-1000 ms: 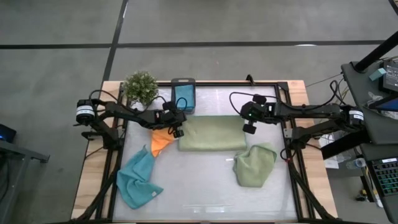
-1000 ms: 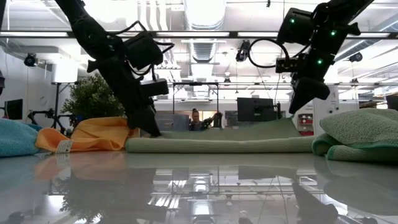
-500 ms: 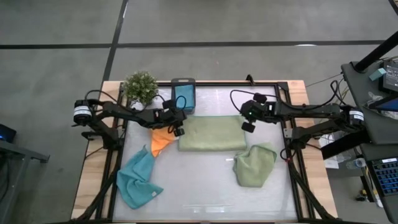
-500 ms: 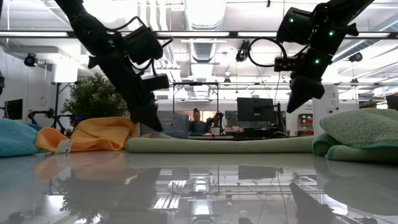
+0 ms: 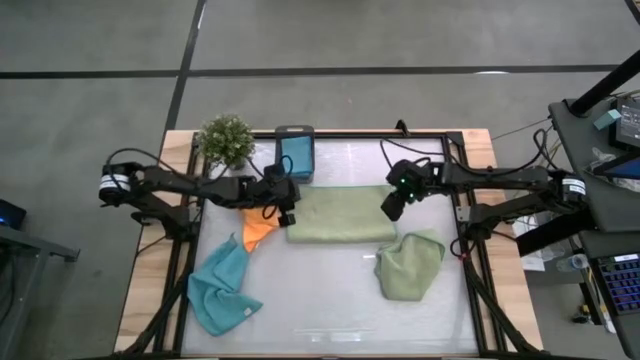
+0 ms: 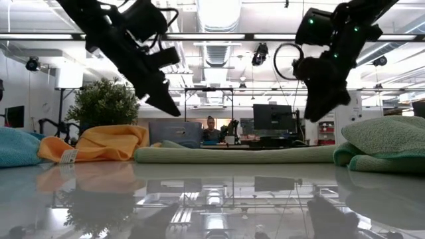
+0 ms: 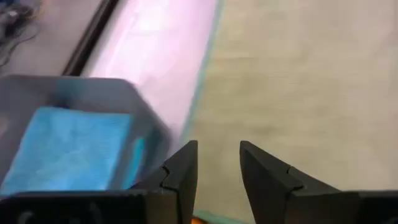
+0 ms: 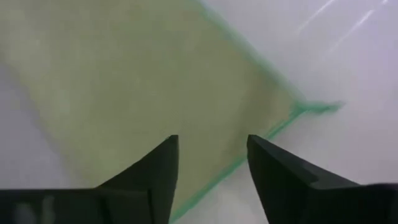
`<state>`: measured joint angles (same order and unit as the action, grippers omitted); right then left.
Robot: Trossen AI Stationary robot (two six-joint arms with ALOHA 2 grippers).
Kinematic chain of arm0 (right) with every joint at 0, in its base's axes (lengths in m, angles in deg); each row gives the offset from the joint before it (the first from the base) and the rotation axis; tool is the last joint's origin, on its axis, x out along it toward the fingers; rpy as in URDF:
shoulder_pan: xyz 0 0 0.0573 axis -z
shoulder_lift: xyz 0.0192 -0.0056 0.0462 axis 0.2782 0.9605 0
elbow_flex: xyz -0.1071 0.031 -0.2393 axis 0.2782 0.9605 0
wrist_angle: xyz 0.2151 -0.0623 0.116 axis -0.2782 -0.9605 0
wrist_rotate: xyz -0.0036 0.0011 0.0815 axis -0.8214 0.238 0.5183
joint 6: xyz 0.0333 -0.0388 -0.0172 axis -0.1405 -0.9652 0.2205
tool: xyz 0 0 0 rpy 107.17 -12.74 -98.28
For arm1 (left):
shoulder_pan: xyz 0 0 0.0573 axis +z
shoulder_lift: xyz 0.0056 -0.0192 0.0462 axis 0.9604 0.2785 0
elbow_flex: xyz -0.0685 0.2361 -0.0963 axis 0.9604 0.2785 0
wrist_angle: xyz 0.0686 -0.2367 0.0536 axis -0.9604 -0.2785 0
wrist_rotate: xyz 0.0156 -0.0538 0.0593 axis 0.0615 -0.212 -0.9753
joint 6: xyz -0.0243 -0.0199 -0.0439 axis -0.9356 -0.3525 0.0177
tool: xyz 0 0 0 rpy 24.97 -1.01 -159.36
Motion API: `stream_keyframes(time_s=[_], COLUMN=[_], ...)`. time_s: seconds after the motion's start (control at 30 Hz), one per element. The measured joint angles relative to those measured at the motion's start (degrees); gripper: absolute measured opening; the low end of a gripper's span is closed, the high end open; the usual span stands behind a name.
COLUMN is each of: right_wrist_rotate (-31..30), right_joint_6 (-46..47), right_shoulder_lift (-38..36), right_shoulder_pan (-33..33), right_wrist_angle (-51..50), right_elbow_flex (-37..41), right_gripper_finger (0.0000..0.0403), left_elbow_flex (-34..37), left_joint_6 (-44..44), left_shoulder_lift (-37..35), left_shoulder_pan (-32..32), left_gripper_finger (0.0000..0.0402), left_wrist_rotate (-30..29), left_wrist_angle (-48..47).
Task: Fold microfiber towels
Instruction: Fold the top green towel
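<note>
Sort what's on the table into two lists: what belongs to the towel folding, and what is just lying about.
Belongs to the job:
- folded green towel, between the two grippers
- crumpled green towel
- orange towel
- crumpled blue towel
- blue towel in the box

Just lying about:
- dark grey box
- potted plant

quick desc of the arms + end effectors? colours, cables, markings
Both arms are dark, slim and jointed, with black cables looping off them. The left end effector and right end effector each have two flat, dark, wedge-shaped fingers. White round caps sit at each arm's outer end, and green indicator lights glow near the right wrist. No lettering is readable.
</note>
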<state>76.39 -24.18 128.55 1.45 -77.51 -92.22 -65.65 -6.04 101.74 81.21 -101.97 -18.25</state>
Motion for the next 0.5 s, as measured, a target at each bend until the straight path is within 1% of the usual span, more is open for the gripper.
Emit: stream_keyframes(time_s=[0.17,0.33,0.5], right_wrist_rotate=[0.7,0.6,0.7], right_joint_6=[8.1,12.3,14.8], right_shoulder_lift=[-0.4,-0.5,-0.5], right_shoulder_pan=[-0.1,-0.1,-0.1], right_wrist_angle=[0.3,4.4,11.4], right_elbow_flex=[4.0,8.4,13.4], right_gripper_finger=[0.0210,0.0212,0.0212], left_elbow_flex=[0.5,1.2,1.2], left_joint_6=[-2.9,-3.4,-4.9], left_shoulder_lift=[-0.1,0.2,0.2], left_shoulder_pan=[-3.5,-7.1,-8.9], left_gripper_finger=[0.0105,0.0105,0.0105], left_wrist_rotate=[2.7,3.1,3.0], left_wrist_angle=[-0.1,0.0,0.0])
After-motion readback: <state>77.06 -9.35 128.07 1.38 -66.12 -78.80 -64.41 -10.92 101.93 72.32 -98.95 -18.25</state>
